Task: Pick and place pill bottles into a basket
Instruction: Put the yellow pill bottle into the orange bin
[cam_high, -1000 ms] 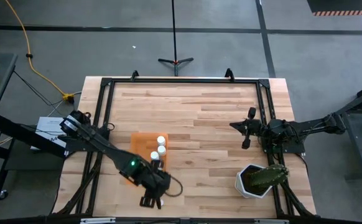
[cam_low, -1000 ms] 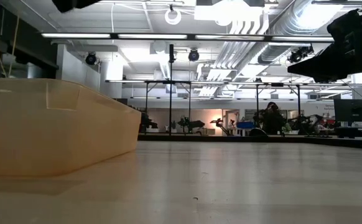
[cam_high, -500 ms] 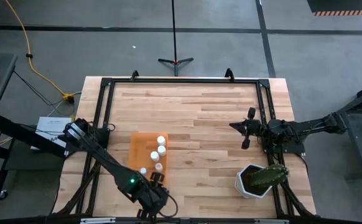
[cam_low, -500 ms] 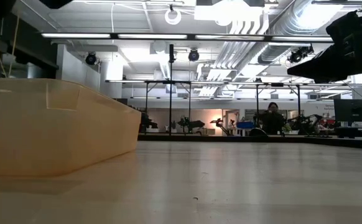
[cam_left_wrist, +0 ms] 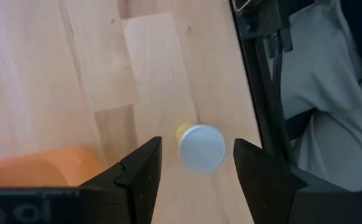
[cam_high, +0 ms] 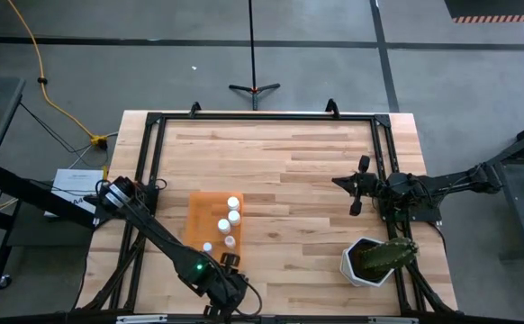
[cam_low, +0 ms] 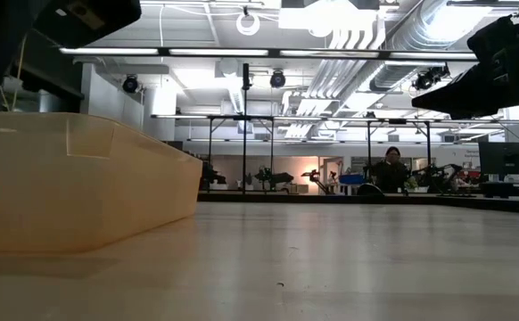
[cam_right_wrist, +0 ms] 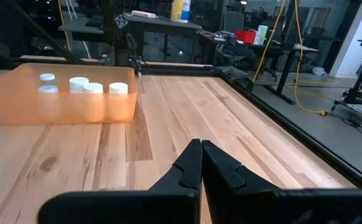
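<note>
The orange tray [cam_high: 199, 220] lies on the table's left half and holds several small white pill bottles [cam_high: 233, 216]; it also shows in the low view [cam_low: 63, 178] and the right wrist view [cam_right_wrist: 63, 93]. My left gripper [cam_high: 217, 304] is open at the table's near edge. It points down over one more white-capped bottle [cam_left_wrist: 201, 148], which stands upright on the wood beside the tray's corner [cam_left_wrist: 38, 169]. The fingers stand on either side of the bottle with a gap to each. My right gripper [cam_high: 359, 184] is shut and empty over the table's right half.
A white pot with a green plant [cam_high: 374, 259] stands at the near right corner. The black frame rail [cam_left_wrist: 262, 93] runs along the table's near edge, close behind the bottle under my left gripper. Bare wood lies between the tray and my right arm.
My left gripper has moved from over the tray's near right corner toward the table's near edge, uncovering more of the bottles in the tray. It now hangs over the lone bottle by the frame rail.
</note>
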Robot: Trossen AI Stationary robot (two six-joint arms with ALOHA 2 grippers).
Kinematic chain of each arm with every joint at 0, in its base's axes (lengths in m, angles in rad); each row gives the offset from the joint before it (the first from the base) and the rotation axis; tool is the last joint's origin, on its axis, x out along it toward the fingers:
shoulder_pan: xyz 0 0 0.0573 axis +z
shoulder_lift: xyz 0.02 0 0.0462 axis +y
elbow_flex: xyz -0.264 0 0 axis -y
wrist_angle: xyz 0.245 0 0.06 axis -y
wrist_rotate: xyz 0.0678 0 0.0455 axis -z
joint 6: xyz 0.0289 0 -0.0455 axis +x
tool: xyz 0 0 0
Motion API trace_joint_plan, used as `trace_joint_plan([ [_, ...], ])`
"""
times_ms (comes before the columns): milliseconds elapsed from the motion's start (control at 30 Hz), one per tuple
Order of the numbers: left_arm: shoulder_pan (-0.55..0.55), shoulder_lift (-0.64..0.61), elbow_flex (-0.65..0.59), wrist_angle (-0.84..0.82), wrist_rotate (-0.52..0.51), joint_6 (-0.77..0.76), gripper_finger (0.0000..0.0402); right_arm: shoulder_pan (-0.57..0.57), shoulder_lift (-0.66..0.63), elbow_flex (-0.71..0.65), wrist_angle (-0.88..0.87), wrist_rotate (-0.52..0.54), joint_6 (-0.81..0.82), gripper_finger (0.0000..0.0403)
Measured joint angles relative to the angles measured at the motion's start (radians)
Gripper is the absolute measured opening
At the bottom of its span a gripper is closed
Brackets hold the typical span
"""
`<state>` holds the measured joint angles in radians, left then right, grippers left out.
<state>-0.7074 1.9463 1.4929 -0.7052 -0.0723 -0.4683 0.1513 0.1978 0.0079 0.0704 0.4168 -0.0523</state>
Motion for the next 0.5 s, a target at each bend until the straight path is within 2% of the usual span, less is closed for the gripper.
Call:
trace_joint_plan([
  [500, 0.000, 0.030, 0.001, 0.038, 0.025, -0.021, 0.0232, 0.000, 0.000, 0.000, 0.000, 0.000, 0.000, 0.0000],
])
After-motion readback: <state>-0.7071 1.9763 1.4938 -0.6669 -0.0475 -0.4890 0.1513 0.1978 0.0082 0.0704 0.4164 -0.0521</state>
